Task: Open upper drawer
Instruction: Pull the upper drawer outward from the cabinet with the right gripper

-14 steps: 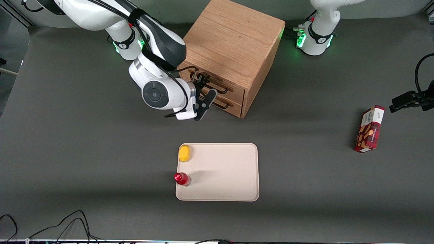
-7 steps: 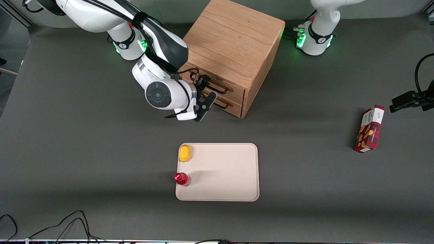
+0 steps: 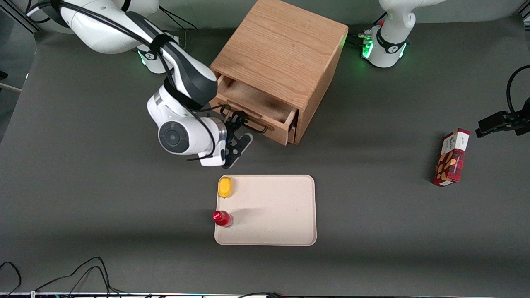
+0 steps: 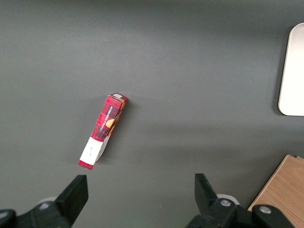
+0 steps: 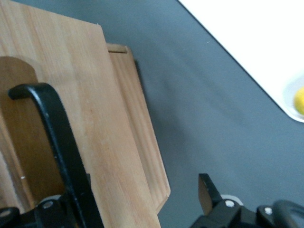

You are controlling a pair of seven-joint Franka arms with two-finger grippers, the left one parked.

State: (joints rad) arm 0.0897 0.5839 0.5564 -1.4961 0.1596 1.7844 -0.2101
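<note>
Here the upper drawer (image 3: 252, 103) stands pulled out of the oak cabinet (image 3: 285, 51), its bare wooden inside showing from above, its front panel nearer the front camera than the cabinet's body. The gripper (image 3: 237, 124) sits at the drawer's front, at the black handle (image 3: 253, 125). In the right wrist view the handle (image 5: 59, 142) runs as a thick black bar across the drawer front (image 5: 80, 123), and the fingers (image 5: 209, 192) stand apart, one on either side of the bar, so the jaws are fairly wide around it rather than pinched; whether the pads touch the bar cannot be told. The lower drawer (image 3: 293, 133) shows only as a sliver under the open one, still closed. Nearer the front camera lies a beige tray (image 3: 273, 231), with a yellow piece (image 3: 225, 187) in one corner and a red-capped bottle (image 3: 222, 218) upright at its edge. A red box (image 3: 451, 157) lies flat well away, toward the parked arm's end of the table; the left wrist view shows the same box (image 4: 102, 130) lying on the dark grey tabletop (image 3: 103, 207).
</note>
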